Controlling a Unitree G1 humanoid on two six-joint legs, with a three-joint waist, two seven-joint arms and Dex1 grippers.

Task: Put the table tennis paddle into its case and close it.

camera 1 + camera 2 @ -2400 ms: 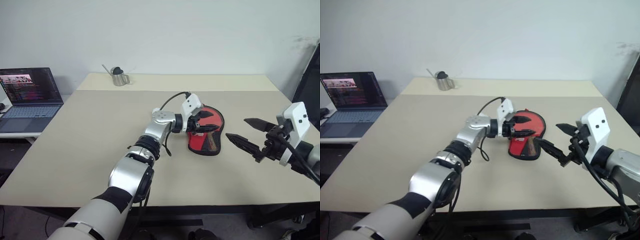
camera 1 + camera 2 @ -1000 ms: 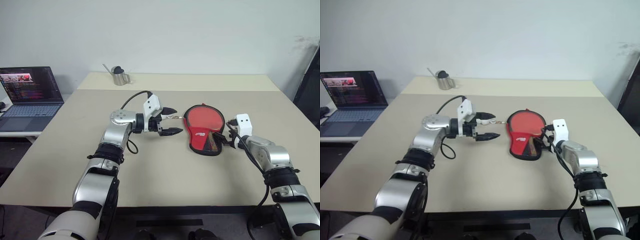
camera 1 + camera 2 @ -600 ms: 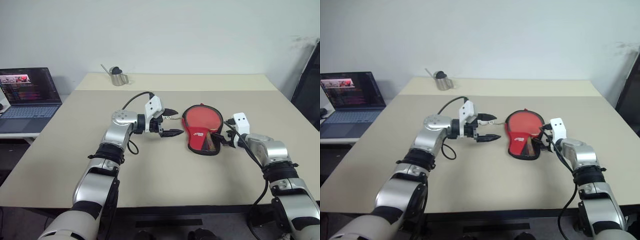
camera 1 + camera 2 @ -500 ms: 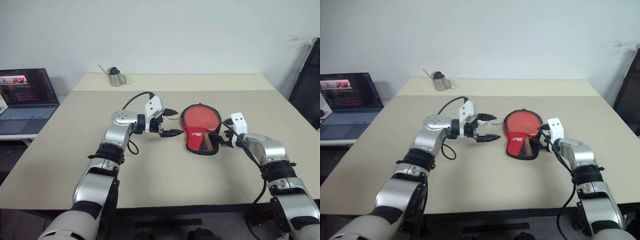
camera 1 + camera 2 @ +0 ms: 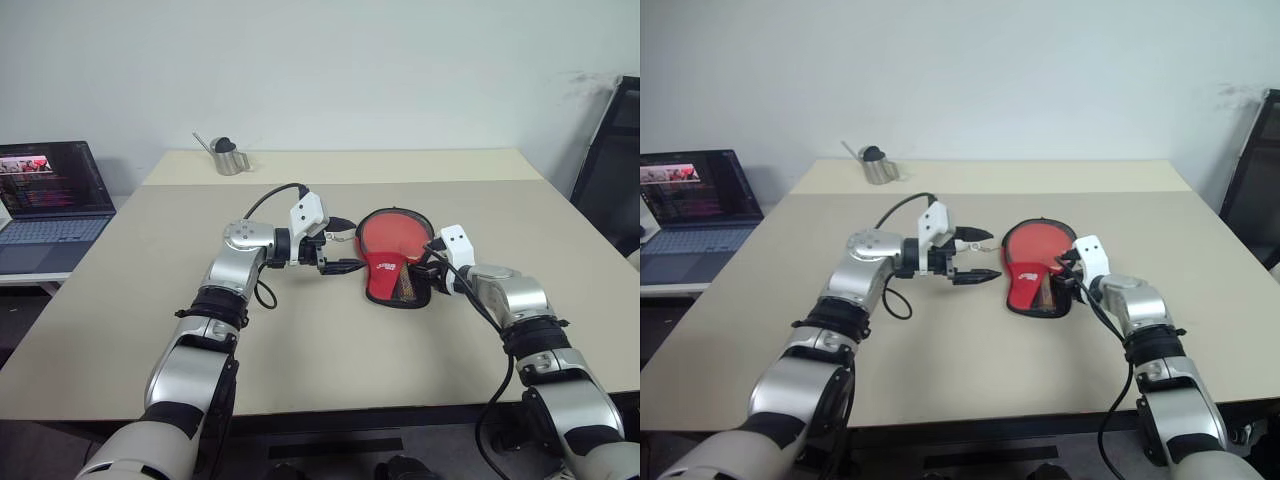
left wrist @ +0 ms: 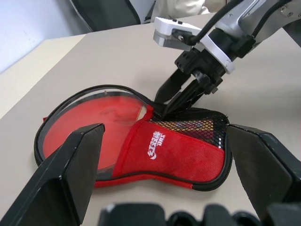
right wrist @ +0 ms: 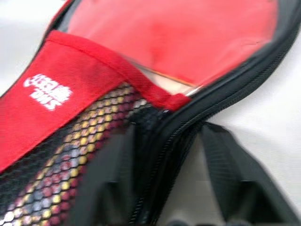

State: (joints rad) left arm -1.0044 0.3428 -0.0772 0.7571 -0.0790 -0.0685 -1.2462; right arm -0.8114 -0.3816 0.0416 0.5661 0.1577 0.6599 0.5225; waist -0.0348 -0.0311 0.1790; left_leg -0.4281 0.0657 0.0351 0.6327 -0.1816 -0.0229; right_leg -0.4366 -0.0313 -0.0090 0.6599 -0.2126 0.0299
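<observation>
The case (image 5: 392,262) lies flat on the table, red logo flap and black mesh pocket up, its round end unzipped. Inside it the table tennis paddle (image 6: 96,117) shows its red face, and its handle (image 5: 407,286) shows through the mesh. My right gripper (image 5: 426,271) is at the case's right edge, where flap and mesh meet. Its fingers (image 7: 113,183) are closing onto the black zip edging (image 7: 164,155). My left gripper (image 5: 342,251) hovers open just left of the case, pointing at it, with nothing between its fingers (image 6: 70,174).
The beige table (image 5: 300,340) carries a small metal pitcher (image 5: 228,158) at its far left. An open laptop (image 5: 50,190) sits on a side desk to the left. A black chair (image 5: 610,160) stands beyond the table's right side.
My left gripper opened wider above the case and drew back to its left, then held still. My right gripper came down to the case's right edge and its fingers narrowed onto the zip edging.
</observation>
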